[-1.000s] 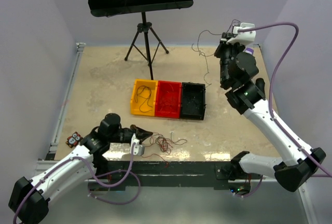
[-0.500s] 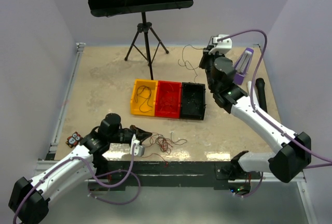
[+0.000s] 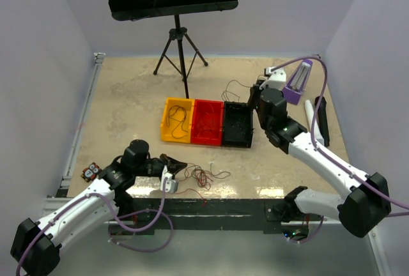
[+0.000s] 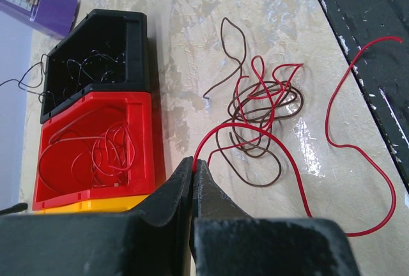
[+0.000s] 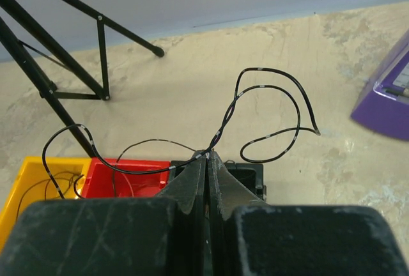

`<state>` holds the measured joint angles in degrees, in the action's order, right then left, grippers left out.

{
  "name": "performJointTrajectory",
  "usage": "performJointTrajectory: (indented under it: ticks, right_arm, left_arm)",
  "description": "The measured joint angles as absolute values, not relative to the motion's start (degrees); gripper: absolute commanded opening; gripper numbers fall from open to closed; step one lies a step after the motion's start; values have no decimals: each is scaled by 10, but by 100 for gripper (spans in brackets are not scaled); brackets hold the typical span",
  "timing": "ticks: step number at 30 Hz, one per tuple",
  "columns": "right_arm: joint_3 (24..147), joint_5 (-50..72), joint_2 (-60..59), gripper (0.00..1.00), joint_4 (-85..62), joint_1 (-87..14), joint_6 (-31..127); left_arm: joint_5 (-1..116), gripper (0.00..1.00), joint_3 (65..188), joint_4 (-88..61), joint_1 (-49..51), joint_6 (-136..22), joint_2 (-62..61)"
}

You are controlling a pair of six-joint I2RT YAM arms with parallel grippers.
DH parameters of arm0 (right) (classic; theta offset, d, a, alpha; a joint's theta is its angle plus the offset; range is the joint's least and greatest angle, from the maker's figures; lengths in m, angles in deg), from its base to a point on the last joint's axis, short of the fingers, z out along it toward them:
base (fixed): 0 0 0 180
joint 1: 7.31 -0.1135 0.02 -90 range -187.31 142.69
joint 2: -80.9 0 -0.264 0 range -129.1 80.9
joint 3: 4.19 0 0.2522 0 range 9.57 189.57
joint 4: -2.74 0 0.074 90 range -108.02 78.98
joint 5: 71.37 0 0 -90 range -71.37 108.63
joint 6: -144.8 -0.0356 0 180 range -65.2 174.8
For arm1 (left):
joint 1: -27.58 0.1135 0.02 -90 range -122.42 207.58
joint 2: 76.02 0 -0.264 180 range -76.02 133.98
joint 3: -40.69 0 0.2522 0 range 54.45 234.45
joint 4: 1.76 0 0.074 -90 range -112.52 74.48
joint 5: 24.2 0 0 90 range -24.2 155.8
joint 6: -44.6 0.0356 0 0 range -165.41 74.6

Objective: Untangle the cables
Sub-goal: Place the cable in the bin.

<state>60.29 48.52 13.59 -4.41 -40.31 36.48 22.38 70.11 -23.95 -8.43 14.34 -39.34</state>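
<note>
Red wire (image 4: 327, 126): pinched in the left fingers (image 4: 189, 172), which are shut tight on it; it runs out of the clump of cables (image 4: 259, 119) lying on the counter (image 4: 255, 7), well to the near side of the black bin (image 3: 236, 124)
Black wire (image 5: 268, 107): clamped in the right fingers (image 5: 199, 170), closed flat on it, hanging just above the black bin with its loops sticking out past the far rim
Bins: red bin (image 3: 207, 121) touches the black bin's left side, yellow bin (image 3: 177, 119) is one further left; all three have some wire in them
Worry one: that black wire looks springy, so let go from up there it could flop over the black bin's rim or slide into the red one
Worry two: if the left fingers yank the red wire, I reckon the whole clump just drags along or knots tighter instead of giving up one strand
Worry three: a loop of the red wire lies over the counter's dark front edge, the side away from the black bin, so a tug might catch it there
</note>
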Motion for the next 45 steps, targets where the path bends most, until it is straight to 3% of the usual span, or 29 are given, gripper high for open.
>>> performJointTrajectory:
  ticks: [7, 18, 33, 45]
  right_arm:
    - [601, 484, 141, 0, -119, -403, 330]
    - [616, 487, 46, 0, -259, -412, 265]
    - [665, 421, -96, 0, -187, -412, 236]
    - [665, 404, -134, 0, -157, -412, 225]
  left_arm:
    - [224, 0, 701, -239, -84, 144, -393]
    - [224, 0, 701, -239, -84, 145, -393]
    - [226, 0, 701, -243, -84, 152, -399]
    - [227, 0, 701, -247, -81, 154, -401]
